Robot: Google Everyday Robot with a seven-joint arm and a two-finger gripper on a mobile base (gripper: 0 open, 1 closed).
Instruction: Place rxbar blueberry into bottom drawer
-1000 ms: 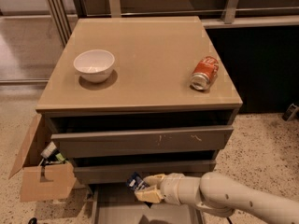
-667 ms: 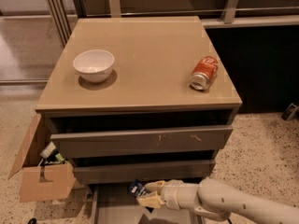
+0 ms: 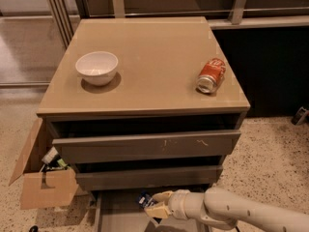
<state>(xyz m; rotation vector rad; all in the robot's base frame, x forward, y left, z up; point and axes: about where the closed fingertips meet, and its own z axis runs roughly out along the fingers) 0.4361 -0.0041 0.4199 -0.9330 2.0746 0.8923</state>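
Observation:
The bottom drawer is pulled out at the lower edge of the view, its flat grey floor showing. My gripper reaches in from the lower right on a cream arm and sits over the drawer's floor. It is shut on the rxbar blueberry, a small dark navy bar whose end sticks out to the left of the fingers. The bar is held just above the drawer floor, under the front of the middle drawer.
On the cabinet top stand a white bowl at the left and an orange-red soda can lying at the right. The top drawer is slightly open. A cardboard box with items stands left of the cabinet.
My gripper with the bar has dropped lower, almost straight down, over the bottom drawer. Nothing else has moved.

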